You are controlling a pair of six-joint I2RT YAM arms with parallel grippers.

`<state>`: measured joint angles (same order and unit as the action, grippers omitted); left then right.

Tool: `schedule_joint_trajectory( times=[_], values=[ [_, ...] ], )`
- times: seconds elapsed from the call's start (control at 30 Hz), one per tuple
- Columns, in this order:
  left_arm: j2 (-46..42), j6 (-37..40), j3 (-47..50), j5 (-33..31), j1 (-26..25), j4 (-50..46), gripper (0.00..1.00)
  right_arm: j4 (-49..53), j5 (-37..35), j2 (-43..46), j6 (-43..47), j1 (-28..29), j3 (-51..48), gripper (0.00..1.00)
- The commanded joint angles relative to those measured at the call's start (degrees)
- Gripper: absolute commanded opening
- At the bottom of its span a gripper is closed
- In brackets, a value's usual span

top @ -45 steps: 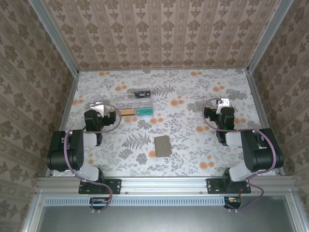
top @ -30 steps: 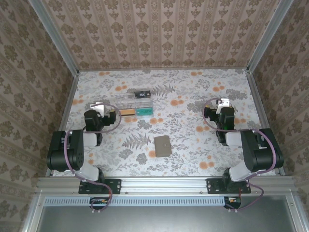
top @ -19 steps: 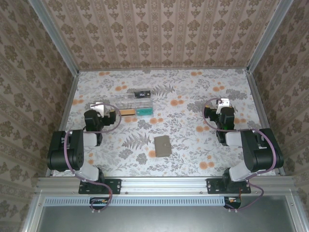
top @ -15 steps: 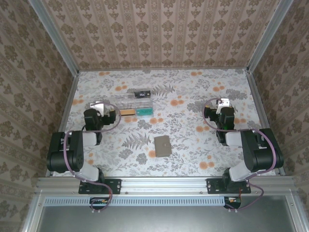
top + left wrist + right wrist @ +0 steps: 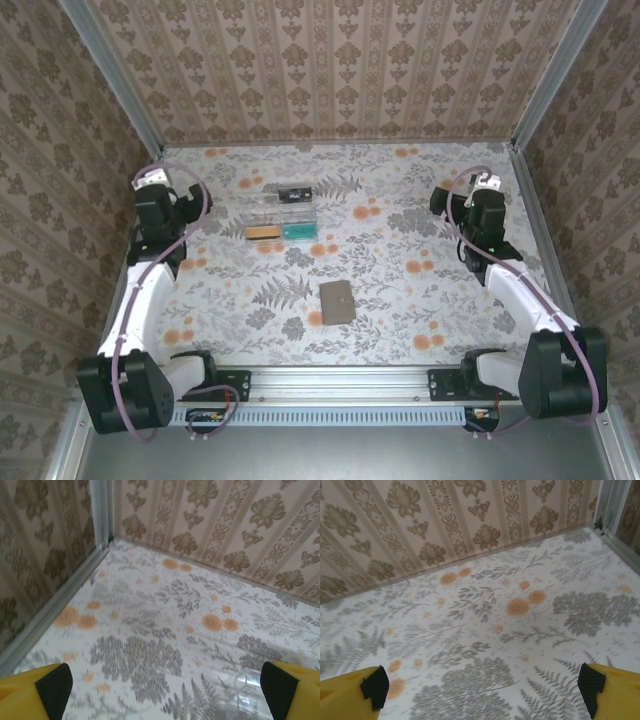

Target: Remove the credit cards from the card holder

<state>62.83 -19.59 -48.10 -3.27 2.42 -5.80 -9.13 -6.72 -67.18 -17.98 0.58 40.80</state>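
Both grippers stand with their jaws spread wide and nothing between them. From above, the left gripper (image 5: 150, 182) hangs over the far-left part of the table (image 5: 400, 300), and the right gripper (image 5: 486, 186) over the far-right part. The card holder (image 5: 337, 301) lies well apart from both, flat on the table near its middle and toward the near edge, roughly between the two arms. It is folded shut, a flat taupe rectangle with a matte face, and no cards can be seen in it.

A clear plastic tray (image 5: 285, 207) sits farther back, left of centre, nearer the left gripper than the right. It has a small black item (image 5: 293, 192) at its far end and a teal one (image 5: 298, 229) at its near end. A small orange-tan rectangle (image 5: 265, 232) lies just left of the teal piece; what it is cannot be told.

On the left wrist view the left gripper (image 5: 165, 687) shows yellow fingers with black pads (image 5: 54, 684) at the lower corners, and a glint of the tray (image 5: 245, 682) beside the right-hand one. On the right wrist view the right gripper (image 5: 484, 689) has the same yellow fingers and black pads (image 5: 591, 687). The table covering is pale, printed with grey ferns and orange flowers.
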Motion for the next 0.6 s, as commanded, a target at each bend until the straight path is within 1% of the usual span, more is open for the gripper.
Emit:
schedule_joint_trajectory(
  times=[0.0, 0.03, 0.1, 0.17, 0.23, 0.3, 0.4, 0.57],
  values=[
    [-2.92, -8.93, 2.27, 5.92, -0.87, -11.69, 1.00, 14.00, 5.91, 1.16, -8.45, -0.49, 3.01, 1.00],
    [-3.80, -9.74, 3.12, 6.85, -1.71, -11.60, 1.00, 15.02, 7.46, 1.25, -9.20, -0.45, 3.59, 1.00],
    [-5.65, -11.83, 5.19, 6.62, -4.83, -11.78, 1.00, 17.75, 10.05, 1.26, -11.01, 0.42, 4.74, 1.00],
    [-6.97, -13.23, 6.79, 4.93, -9.15, -12.30, 1.00, 20.20, 10.04, 1.47, -11.81, 3.13, 5.24, 1.00],
    [-8.10, -14.66, 7.89, 2.44, -13.74, -13.09, 1.00, 22.76, 7.76, 2.01, -10.84, 8.03, 5.68, 1.00],
    [-8.94, -16.46, 8.83, -0.12, -18.22, -14.02, 1.00, 26.54, 2.68, 2.65, -9.74, 14.33, 6.21, 1.00],
    [-9.70, -19.63, 10.76, -1.76, -23.32, -14.32, 1.00, 30.69, -1.67, 3.19, -10.69, 22.73, 6.01, 1.00],
    [-9.82, -23.26, 12.51, -5.69, -30.72, -15.61, 1.00, 36.30, -6.11, 1.26, -13.72, 36.15, 6.28, 0.99]
  ],
)
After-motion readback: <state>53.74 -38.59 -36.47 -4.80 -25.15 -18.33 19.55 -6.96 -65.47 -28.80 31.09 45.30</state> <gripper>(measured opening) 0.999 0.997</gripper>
